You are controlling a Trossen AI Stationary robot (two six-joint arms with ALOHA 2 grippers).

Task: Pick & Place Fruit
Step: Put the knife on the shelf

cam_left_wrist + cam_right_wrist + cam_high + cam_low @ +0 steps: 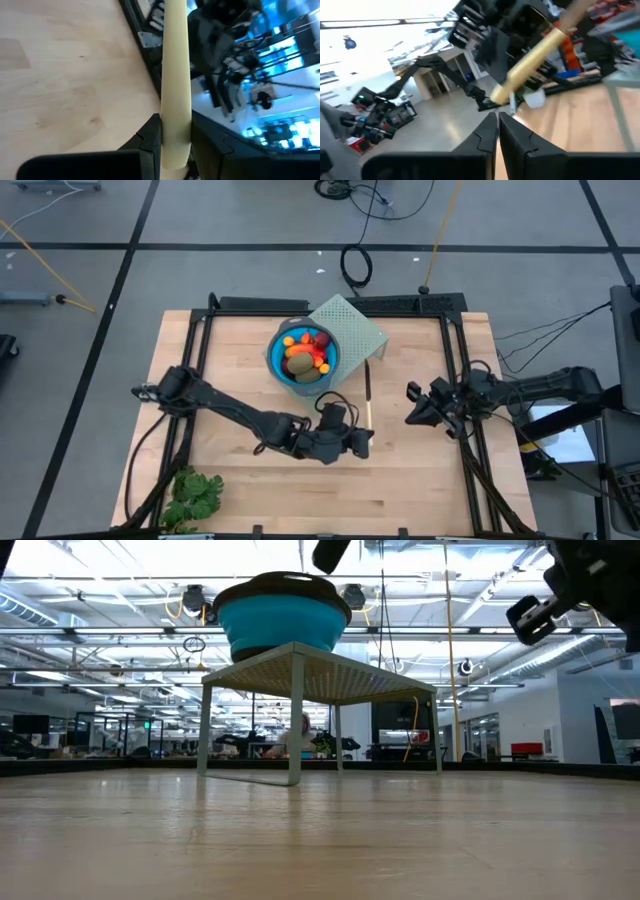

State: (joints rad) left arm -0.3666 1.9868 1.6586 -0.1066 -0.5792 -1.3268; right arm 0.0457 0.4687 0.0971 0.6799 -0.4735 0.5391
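The fruit (306,354) lies heaped in a blue bowl (276,360), which stands on a pale green wire stand (355,325) at the far middle of the table. In the low view the bowl (280,620) sits on top of the stand (320,670). My left gripper (362,438) is in front of the stand, shut on a thin pale cream stick (369,412). My right gripper (412,406) hangs over the right half of the table, fingers shut (498,125) on nothing. It faces the stick (535,55). My left gripper pinches the cream stick between its two fingers (150,142), close to its near end (175,150). The fingers come about level from the table's left and lie across the stick. The rest of the stick reaches toward the table's far edge, above the wood.
A leafy green bunch (192,496) lies at the table's near left corner. A black frame (455,380) runs along the table's sides. Bare wood (420,480) spreads across the near right part.
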